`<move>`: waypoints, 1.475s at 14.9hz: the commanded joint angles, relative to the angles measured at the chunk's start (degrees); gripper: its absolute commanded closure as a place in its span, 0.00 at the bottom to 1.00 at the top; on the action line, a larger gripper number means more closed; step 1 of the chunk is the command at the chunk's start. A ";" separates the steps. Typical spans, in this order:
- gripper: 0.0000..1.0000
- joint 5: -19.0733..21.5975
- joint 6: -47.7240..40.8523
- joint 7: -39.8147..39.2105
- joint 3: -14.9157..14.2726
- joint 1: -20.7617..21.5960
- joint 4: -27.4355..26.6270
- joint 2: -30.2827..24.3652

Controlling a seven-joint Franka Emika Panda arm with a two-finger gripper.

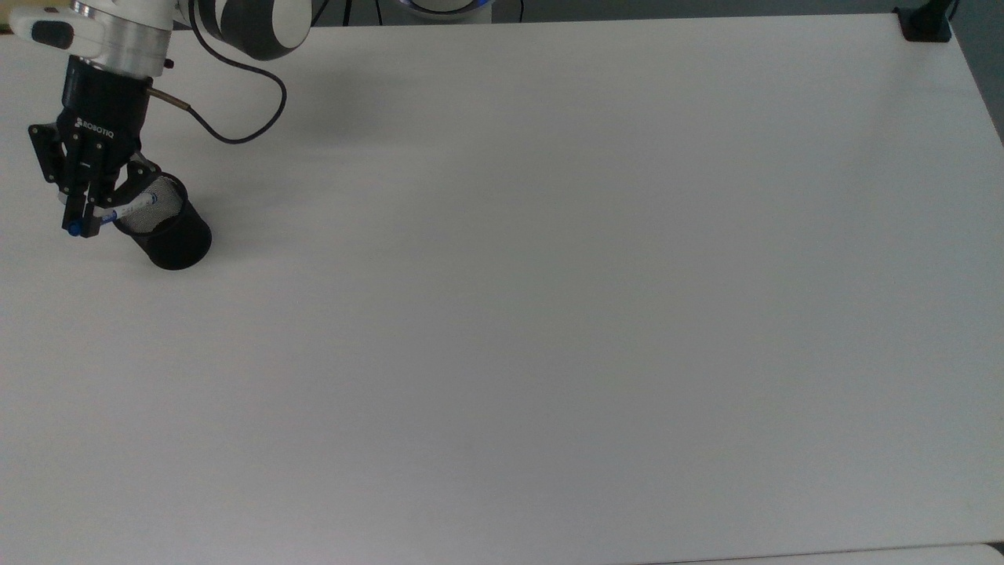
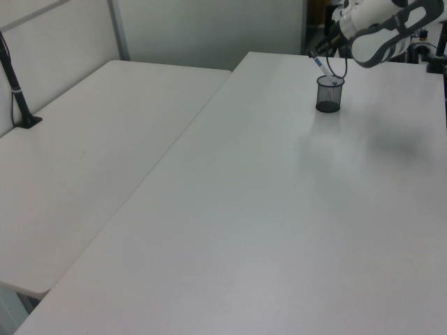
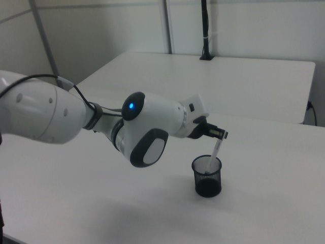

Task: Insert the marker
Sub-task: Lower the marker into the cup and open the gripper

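Wide white rectangular table (image 1: pixel 549 314): plain top, carrying one cup near the top view's upper left corner.

White and grey robot arm (image 3: pixel 147 127): reaches across the table in the right view and ends above the cup.

Black cylindrical mesh cup (image 1: pixel 169 235): stands upright on the table, mouth open upward; also seen in the left view (image 2: pixel 329 95) and the right view (image 3: pixel 207 177).

Black two-finger hand (image 1: pixel 85 213): poised at the cup's rim on the top view's left, fingers clamped on the upper part of the marker.

Slim white marker with blue cap (image 1: pixel 129 209): held tilted, upper end in the hand, lower end dipped inside the cup's mouth; seen slanting into the cup in the right view (image 3: pixel 216 151).
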 commanded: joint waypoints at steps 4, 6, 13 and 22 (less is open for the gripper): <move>0.85 1.23 4.63 -3.92 0.03 -0.05 -4.71 0.21; 0.49 1.32 4.36 -2.26 0.03 -0.14 -4.53 -0.41; 0.00 1.32 -5.53 7.68 0.90 0.65 -3.57 -8.03; 0.00 0.79 -57.90 16.72 3.89 7.05 11.27 -18.96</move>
